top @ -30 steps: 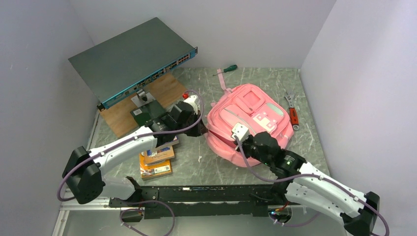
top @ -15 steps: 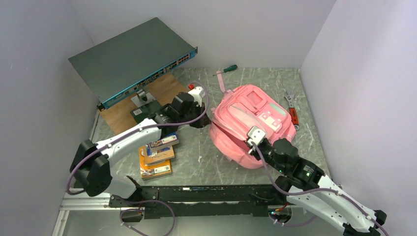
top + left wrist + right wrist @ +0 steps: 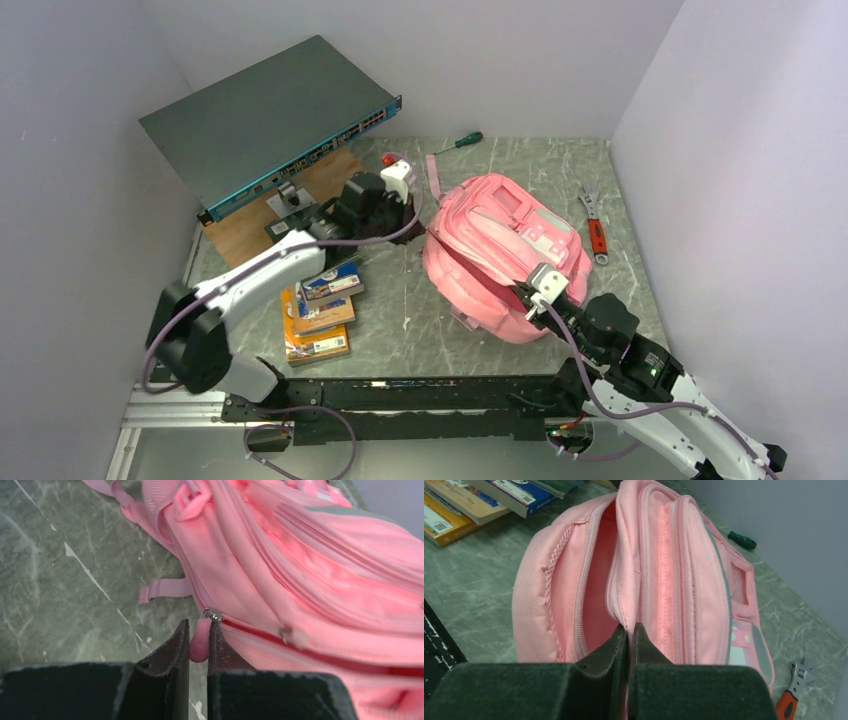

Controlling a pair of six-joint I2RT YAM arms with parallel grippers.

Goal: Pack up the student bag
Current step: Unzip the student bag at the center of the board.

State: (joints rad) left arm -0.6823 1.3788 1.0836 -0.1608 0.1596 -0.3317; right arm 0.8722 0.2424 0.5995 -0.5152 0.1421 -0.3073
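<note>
From the left wrist, the left gripper [image 3: 199, 630] has its two dark fingers drawn in to a narrow slit, nipping the rubbery pink zip pull [image 3: 199, 642] of the soft pink fabric backpack [image 3: 310, 565]. The small metal slider [image 3: 212, 614] sits just above the fingertips, and a red zip line runs off to the right from it. One short pink strap loop [image 3: 165, 587] lies flat on the green-grey marbled table [image 3: 60, 580], and the bag's far end is cut off by the frame. From the right wrist, the right gripper [image 3: 629, 630] is closed almost to nothing on a fold of pink fabric at the lip of the bag's gaping main pocket. How much cloth sits between the pads is hard to say, since the fingers hide it. The pocket's inside is in shade. From overhead, the backpack lies on its back at the middle-right of the table, the left arm at its near-left edge and the right arm at its near end; both sets of fingertips are lost against the bag here. I count four books [image 3: 320, 312] fanned in a stack at the near left, one green-handled screwdriver [image 3: 460, 140] at the back, one red-handled adjustable wrench [image 3: 595, 228] just beside the bag's right, and one grey network switch [image 3: 265, 115] propped at a tilt over a wooden board [image 3: 330, 185].
</note>
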